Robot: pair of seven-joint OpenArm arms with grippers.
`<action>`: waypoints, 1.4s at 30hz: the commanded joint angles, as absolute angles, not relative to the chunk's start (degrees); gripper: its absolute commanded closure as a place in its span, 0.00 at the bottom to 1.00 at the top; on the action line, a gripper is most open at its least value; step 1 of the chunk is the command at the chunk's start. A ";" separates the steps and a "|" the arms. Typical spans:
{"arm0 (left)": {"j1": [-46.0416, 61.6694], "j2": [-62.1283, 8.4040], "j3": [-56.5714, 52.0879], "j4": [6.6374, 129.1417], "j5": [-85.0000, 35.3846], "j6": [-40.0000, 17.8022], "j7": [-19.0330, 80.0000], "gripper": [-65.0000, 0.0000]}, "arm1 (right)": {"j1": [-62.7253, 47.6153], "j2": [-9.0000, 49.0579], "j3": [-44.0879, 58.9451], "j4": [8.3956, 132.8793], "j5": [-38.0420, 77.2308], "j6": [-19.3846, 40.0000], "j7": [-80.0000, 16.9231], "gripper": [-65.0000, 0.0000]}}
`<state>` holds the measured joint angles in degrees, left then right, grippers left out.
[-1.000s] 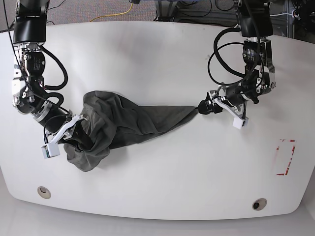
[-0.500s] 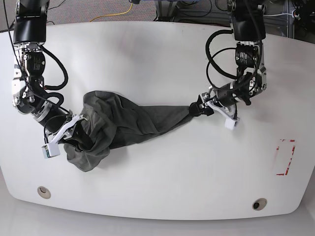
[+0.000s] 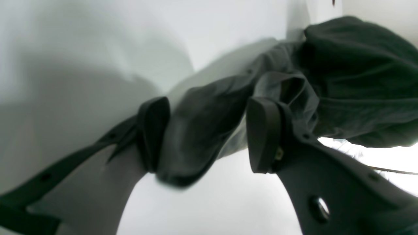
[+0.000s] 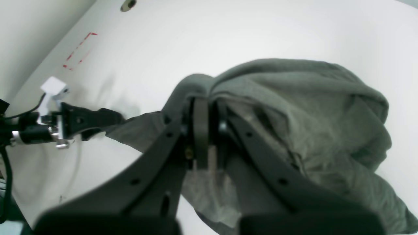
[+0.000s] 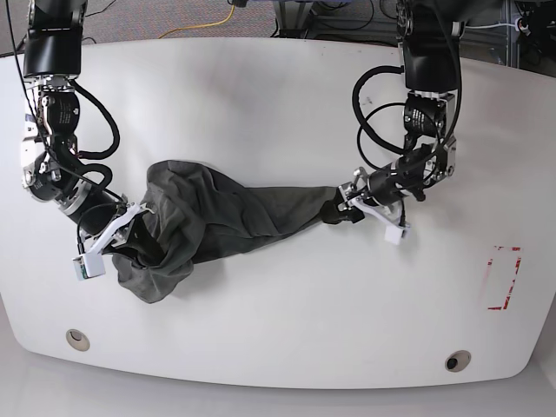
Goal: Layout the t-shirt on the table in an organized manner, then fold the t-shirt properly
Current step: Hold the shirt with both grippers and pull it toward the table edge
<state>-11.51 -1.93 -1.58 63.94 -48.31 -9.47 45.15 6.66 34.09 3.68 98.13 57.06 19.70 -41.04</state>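
the shirt (image 5: 221, 221) lay bunched on the table (image 5: 278, 113), stretched between both hands. the right hand (image 4: 204, 130) was clamped tight on the bulky end, cloth heaped just beyond its fingers. the left hand (image 3: 209, 133) stood wide, the shirt's thin tip resting between its pads (image 3: 263, 133).

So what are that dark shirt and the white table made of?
The t-shirt looks like soft matte knit cloth, probably cotton: it bunches and wrinkles. The table looks like a hard glossy laminate or plastic, since it shows soft reflections; which one is unclear.
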 commanded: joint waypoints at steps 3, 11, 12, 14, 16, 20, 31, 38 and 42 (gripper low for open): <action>-13.93 -0.84 0.75 59.91 -46.11 -8.31 46.29 0.46 | 7.78 35.03 4.35 98.86 58.07 20.09 -39.34 1.00; -16.66 0.22 4.62 56.31 -46.11 -8.31 46.64 0.46 | 7.78 33.71 4.62 98.86 57.98 20.09 -39.34 1.00; -17.01 0.13 5.49 56.13 -46.11 -8.31 46.64 0.46 | 7.78 33.71 4.62 98.86 57.98 20.09 -39.34 1.00; -17.27 0.04 6.90 56.22 -46.20 -8.31 46.64 0.46 | 7.78 33.63 4.62 98.86 57.98 20.09 -39.34 1.00; -17.27 -0.04 7.69 56.40 -46.20 -8.31 46.64 0.47 | 7.78 33.63 4.62 98.86 57.98 20.09 -39.34 1.00; -17.36 -0.04 7.96 56.40 -46.20 -8.31 46.37 0.65 | 7.78 33.54 4.62 98.86 57.89 20.09 -39.34 1.00; -17.45 -0.22 7.96 56.40 -46.20 -8.31 44.09 0.98 | 7.96 33.54 4.70 97.89 57.89 20.00 -39.08 1.00; -18.42 -1.80 6.55 56.40 -46.29 -8.31 43.30 1.00 | 8.22 33.54 7.08 95.69 57.98 20.00 -38.99 1.00; -18.95 -2.24 1.80 56.57 -46.37 -8.48 43.30 1.00 | 8.75 33.01 8.13 95.16 57.98 20.00 -38.99 1.00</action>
<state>-17.74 -0.67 4.16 56.10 -46.92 -9.10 43.83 6.92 32.25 7.46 94.61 56.97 19.46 -40.91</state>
